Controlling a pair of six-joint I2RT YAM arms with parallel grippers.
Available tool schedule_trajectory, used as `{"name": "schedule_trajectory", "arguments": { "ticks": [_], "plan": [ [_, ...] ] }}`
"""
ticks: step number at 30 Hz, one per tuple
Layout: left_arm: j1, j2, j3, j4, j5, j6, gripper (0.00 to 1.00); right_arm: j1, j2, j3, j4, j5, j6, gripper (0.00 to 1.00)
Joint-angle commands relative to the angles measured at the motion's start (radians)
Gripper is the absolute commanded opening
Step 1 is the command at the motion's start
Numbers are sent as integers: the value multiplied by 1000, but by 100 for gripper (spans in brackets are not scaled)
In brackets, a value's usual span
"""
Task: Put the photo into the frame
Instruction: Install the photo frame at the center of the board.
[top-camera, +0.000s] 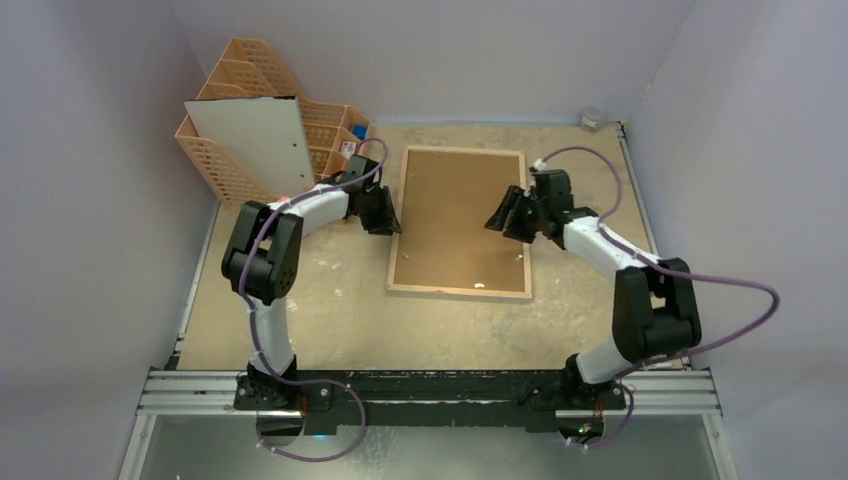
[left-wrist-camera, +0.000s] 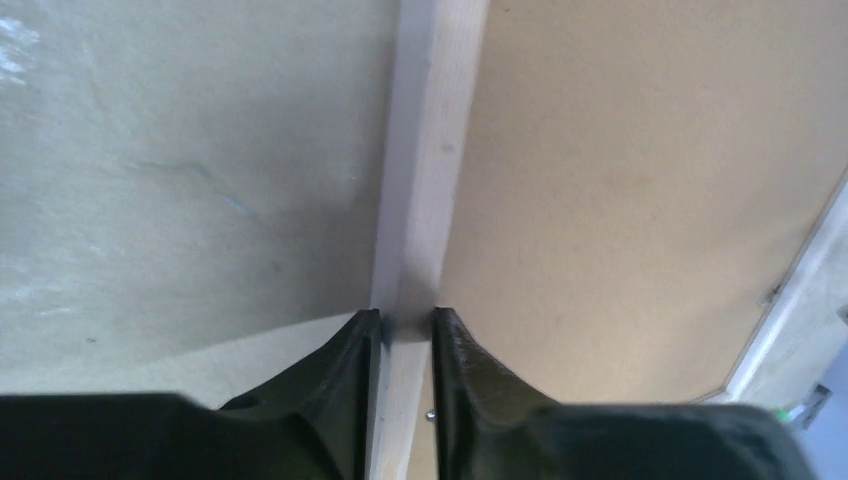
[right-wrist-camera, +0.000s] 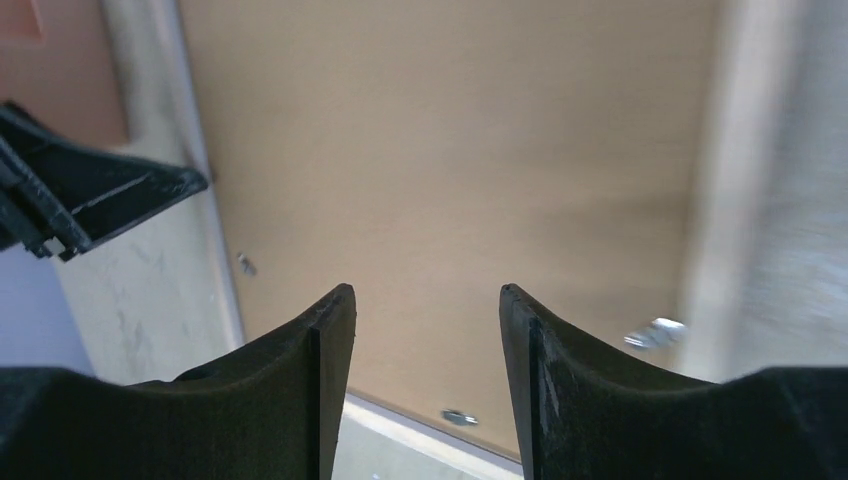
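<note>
- Left wrist view: the left gripper (left-wrist-camera: 405, 318) is closing on the frame (left-wrist-camera: 430, 150) at its pale wooden rim, lower centre.
- The right gripper (right-wrist-camera: 427, 290) hangs with fingers apart and empty over the brown backing board (right-wrist-camera: 450, 150).
- Top view: the frame lies flat at centre. The photo (top-camera: 255, 145), white side out, leans on the peach organiser (top-camera: 230, 75) at upper left.
</note>
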Motion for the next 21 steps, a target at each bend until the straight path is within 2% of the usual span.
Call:
{"name": "schedule_trajectory", "arguments": {
  "ticks": [1,3,6,11,16,21],
  "plan": [
    [-10,-103,-97,129,125,0,17,128,116,49,107,-133,55,57],
    [-9,-138,-142,145,135,11,15,179,165,45,189,-154,89,57],
    [-9,-179,-183,156,149,39,23,240,236,55,300,-178,125,56],
    [-8,-192,-197,127,172,47,27,304,349,144,292,-222,102,50],
    [-8,-239,-244,135,156,80,45,371,396,161,302,-214,109,49],
    [-8,-256,-299,121,150,99,41,440,434,184,302,-203,98,41]
  ]
}}
